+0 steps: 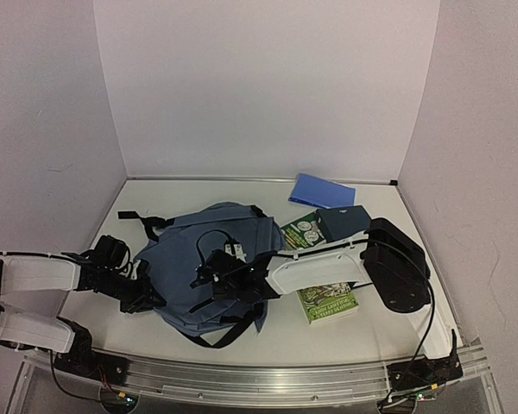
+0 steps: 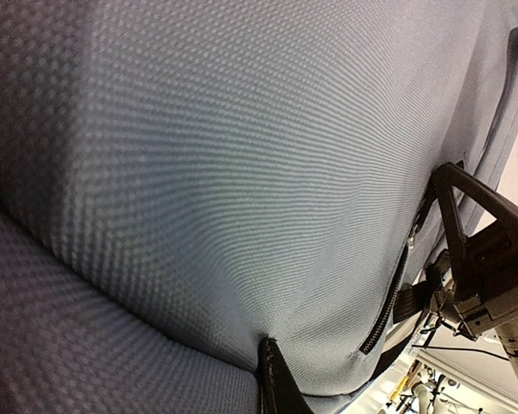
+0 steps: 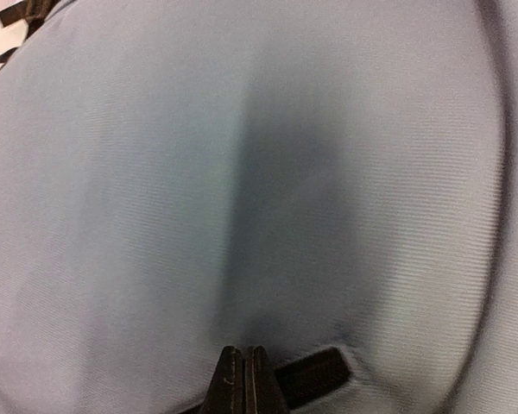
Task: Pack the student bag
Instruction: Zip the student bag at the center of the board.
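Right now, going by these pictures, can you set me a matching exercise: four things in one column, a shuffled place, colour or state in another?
1 backpack
2 notebook
3 nearer green book
4 right hand

A shut, against the backpack's fabric
B flat, farthest back on the right
C partly under the right arm
D grey-blue, black straps

Pairs: 1-D, 2-B, 3-C, 4-A

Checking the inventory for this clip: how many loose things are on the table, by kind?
student bag: 1
green books: 2
blue notebook: 1
dark slate item, kind unclear: 1
Total: 5
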{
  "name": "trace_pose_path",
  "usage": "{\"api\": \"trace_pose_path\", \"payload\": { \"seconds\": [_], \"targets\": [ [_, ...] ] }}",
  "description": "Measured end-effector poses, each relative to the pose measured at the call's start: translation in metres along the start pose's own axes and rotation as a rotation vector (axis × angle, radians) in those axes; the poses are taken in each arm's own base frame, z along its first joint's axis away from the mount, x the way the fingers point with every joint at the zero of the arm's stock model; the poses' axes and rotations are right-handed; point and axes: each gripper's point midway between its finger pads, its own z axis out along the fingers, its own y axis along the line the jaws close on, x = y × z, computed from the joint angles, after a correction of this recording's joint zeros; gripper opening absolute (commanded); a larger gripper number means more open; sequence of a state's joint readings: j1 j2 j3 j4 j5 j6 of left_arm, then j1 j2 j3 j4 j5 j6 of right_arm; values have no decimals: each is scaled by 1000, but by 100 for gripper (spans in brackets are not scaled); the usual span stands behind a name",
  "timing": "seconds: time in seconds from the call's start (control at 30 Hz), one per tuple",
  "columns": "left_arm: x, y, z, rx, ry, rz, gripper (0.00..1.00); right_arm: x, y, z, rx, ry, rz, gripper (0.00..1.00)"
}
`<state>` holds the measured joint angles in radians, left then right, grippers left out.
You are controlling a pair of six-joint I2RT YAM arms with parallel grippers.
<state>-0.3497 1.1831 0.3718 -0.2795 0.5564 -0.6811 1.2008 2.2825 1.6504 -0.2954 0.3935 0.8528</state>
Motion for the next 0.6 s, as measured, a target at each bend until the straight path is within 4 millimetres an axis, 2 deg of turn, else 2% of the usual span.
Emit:
{"api": "trace_pose_path", "payload": {
  "seconds": [0.23,0.4,0.6],
  "targets": [
    [0,0,0,-5,-3,1,4,-21,-41,-15,207,-104,-70,0],
    [0,0,0,-6,-3,-1,4,-37,-73,-14,324,-135,-92,0],
    [-3,-4,0,8,-12,11,6,-45,-81,-11,338,-141,-72,0]
  ]
}}
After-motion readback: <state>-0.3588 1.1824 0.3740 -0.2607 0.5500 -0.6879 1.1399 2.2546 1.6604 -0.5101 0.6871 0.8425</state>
